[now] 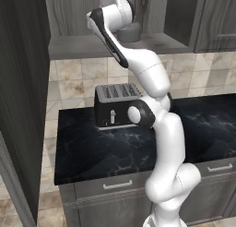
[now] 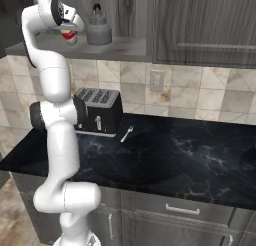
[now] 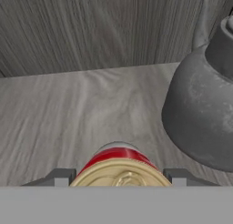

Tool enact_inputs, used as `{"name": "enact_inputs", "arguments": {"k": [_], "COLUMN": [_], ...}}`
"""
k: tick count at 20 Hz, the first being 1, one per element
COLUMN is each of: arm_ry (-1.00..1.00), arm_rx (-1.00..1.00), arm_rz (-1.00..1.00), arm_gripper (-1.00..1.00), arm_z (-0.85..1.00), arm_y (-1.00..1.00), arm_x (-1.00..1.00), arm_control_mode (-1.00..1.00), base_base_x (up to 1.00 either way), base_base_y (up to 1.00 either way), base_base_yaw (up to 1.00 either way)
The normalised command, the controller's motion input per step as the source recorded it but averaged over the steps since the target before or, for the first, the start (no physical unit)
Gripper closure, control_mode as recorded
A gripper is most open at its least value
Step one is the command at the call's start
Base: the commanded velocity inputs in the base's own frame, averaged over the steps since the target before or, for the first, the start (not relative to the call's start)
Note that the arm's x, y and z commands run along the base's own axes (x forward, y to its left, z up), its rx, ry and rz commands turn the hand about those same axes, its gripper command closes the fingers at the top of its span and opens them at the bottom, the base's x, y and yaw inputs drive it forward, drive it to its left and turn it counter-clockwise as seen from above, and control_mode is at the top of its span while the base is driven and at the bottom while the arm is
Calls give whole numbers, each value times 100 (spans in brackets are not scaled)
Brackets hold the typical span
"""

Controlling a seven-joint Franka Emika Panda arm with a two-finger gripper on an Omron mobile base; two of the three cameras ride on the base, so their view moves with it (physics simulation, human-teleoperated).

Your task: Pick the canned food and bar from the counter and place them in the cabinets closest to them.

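Note:
The canned food (image 3: 119,161), a short red tin with a gold top, hangs tilted between my fingertips (image 3: 59,176) just above the grey wood-grain shelf floor (image 3: 68,114) of the open wall cabinet (image 2: 125,49). My gripper (image 3: 118,177) is shut on it, one finger on each side. In the right base view the red tin (image 2: 69,36) shows under my hand (image 2: 67,20), at the left end of the shelf. The arm reaches up into the cabinet (image 1: 78,45) in the left base view. The bar is out of view.
A grey kettle (image 3: 200,109) stands on the same shelf close to the tin's right (image 2: 99,31). Below, a black toaster (image 2: 97,110) and a fork (image 2: 127,134) sit on the dark marble counter (image 2: 190,155). An open cabinet door (image 1: 23,83) hangs at the left.

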Motion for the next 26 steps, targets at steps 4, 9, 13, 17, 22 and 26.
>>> {"name": "enact_inputs", "arguments": {"k": [4,9,13,17,22,26], "arm_ry": [0,0,0,0,0,0], "arm_rx": [0,0,0,0,0,0], "arm_rz": [0,0,0,0,0,0], "arm_gripper": [100,100,-100,-100,-100,-100], "arm_z": [-1,-1,0,0,0,7], "arm_y": [0,0,0,0,0,0], "arm_x": [13,7,0,0,10,8], "arm_control_mode": [-100,-100,-100,-100,-100,-100], "base_base_x": [0,0,0,0,0,0], "base_base_y": [0,0,0,0,0,0], "base_base_yaw": [0,0,0,0,0,0]}}
